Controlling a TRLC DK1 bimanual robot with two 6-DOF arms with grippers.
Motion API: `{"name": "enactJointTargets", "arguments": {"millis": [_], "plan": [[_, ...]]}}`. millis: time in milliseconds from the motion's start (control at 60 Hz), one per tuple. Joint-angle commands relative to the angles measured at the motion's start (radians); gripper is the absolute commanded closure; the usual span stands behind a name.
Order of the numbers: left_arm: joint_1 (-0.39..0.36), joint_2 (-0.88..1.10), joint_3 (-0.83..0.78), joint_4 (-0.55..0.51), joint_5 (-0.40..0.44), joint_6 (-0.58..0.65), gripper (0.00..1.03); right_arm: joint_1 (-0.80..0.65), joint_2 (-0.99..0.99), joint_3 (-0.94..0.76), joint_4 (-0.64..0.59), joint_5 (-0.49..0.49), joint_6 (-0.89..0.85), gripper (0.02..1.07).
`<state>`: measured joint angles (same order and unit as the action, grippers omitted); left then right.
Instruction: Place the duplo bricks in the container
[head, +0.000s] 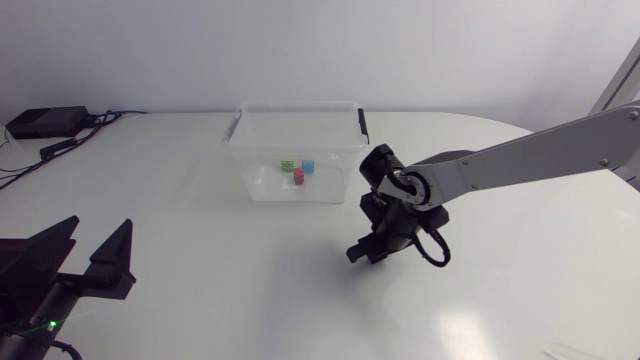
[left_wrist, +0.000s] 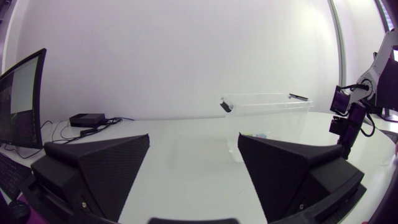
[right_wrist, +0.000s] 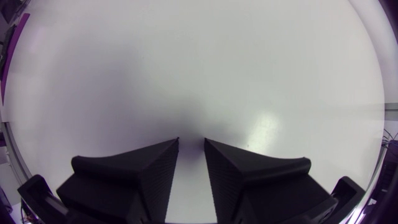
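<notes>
While it hangs above the table (right_wrist: 186, 62), the right tool (right_wrist: 191, 143) gapes narrowly.

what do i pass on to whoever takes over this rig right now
Left gripper: open, empty, at the table's left side.
Right gripper: fingers a narrow gap apart, empty, above bare table in front of the container.
Bricks: green brick, blue brick and red brick lie inside the container.
Done: every brick in view is in.
Left: probably nothing; no loose brick shows on the table.
</notes>
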<state>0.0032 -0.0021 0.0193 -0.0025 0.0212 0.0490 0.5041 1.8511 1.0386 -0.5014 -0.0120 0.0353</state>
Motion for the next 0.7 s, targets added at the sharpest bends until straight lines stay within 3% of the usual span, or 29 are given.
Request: {"name": "enactJointTargets", "arguments": {"millis": [0, 33, 317, 533, 683], "plan": [[0.000, -0.010, -0.018, 0.004, 0.006, 0.006, 0.04, 0.008, 0.000, -0.026, -0.026, -0.009, 0.018, 0.14], [0.000, -0.010, -0.018, 0.004, 0.006, 0.006, 0.04, 0.010, 0.000, -0.022, -0.039, -0.009, 0.025, 0.05], [0.000, -0.010, -0.018, 0.004, 0.006, 0.006, 0.04, 0.054, -0.228, -0.100, -0.137, -0.025, -0.066, 0.06], [0.000, -0.010, -0.018, 0.004, 0.006, 0.006, 0.04, 0.186, -0.331, -0.094, -0.261, -0.054, -0.063, 0.06], [0.000, -0.010, -0.018, 0.004, 0.006, 0.006, 0.04, 0.290, -0.332, -0.111, -0.267, -0.111, -0.051, 0.06]]}}
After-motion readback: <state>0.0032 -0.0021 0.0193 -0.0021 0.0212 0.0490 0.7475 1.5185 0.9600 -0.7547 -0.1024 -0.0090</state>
